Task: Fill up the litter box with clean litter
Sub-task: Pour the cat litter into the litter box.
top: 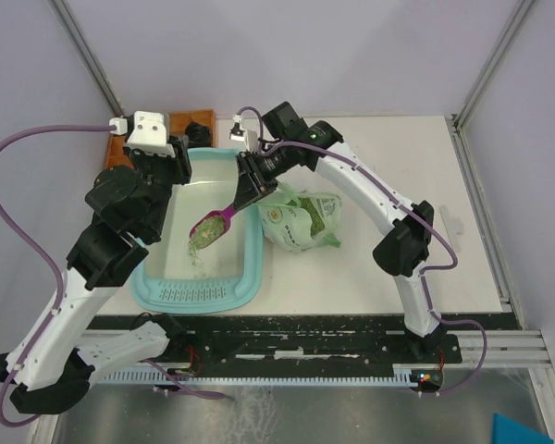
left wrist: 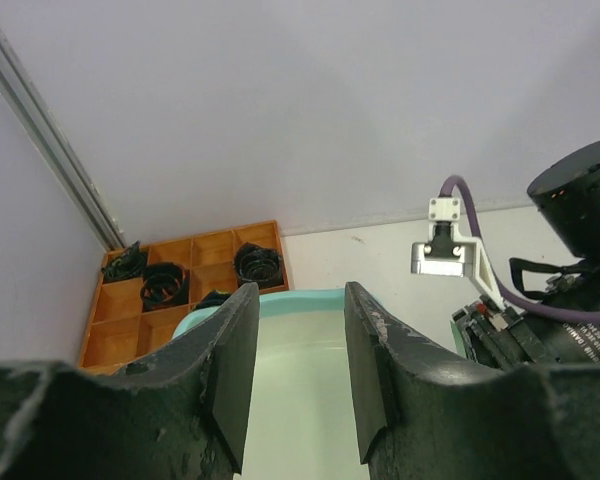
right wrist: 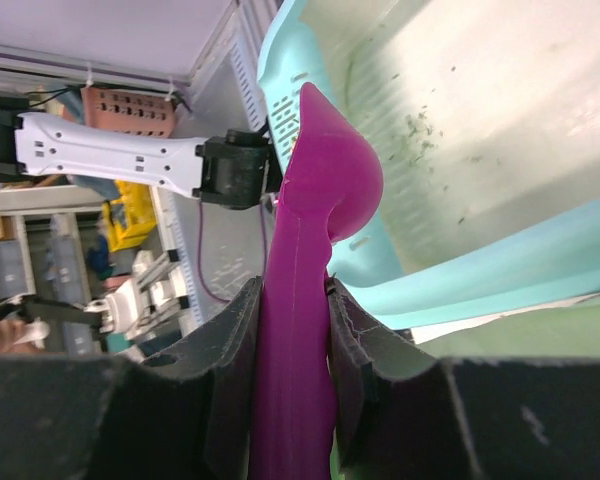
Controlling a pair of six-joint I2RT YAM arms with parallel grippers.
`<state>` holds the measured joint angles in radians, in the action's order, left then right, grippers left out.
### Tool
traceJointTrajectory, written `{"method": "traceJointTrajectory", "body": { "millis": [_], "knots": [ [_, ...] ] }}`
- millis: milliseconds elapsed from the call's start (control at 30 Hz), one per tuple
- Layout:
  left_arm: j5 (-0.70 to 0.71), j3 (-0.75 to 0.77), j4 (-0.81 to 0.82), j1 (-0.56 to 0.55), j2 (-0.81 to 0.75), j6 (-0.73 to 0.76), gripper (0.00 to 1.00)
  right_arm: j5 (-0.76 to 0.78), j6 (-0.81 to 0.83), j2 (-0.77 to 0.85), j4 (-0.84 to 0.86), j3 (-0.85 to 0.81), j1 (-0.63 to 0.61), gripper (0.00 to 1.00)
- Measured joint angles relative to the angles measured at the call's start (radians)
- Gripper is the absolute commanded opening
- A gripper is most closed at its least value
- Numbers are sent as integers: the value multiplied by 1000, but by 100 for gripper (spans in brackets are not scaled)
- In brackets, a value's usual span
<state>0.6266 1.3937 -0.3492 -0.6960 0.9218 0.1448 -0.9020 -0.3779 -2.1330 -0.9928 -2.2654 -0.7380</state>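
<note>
The light-teal litter box [top: 252, 277] lies left of centre, its grate strip at the near end. My right gripper [top: 248, 183] is shut on the handle of a magenta scoop [top: 213, 224], which is tilted down over the box. Green clean litter [top: 199, 248] spills from the scoop's bowl onto the box floor. The right wrist view shows the fingers [right wrist: 348, 330] clamped on the scoop [right wrist: 325, 170] above the box [right wrist: 500, 265], with scattered litter granules [right wrist: 416, 124]. My left gripper [top: 178, 166] hangs at the box's far left corner. Its jaws [left wrist: 295, 390] stand open over the box [left wrist: 305, 303], with nothing between them.
A pale green litter bag [top: 302, 220] lies open just right of the box, under the right arm. An orange compartment tray [top: 181, 124] with black rings sits behind the box, also visible as the orange tray [left wrist: 195, 255] by the wall. Frame posts stand at both back corners.
</note>
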Motion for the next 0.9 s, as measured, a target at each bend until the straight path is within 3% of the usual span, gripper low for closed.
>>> {"method": "traceJointTrajectory", "body": {
  "millis": [900],
  "knots": [
    [-12, -53, 16, 0, 2, 0, 47, 266, 268, -140, -114, -406, 75, 2]
  ]
}}
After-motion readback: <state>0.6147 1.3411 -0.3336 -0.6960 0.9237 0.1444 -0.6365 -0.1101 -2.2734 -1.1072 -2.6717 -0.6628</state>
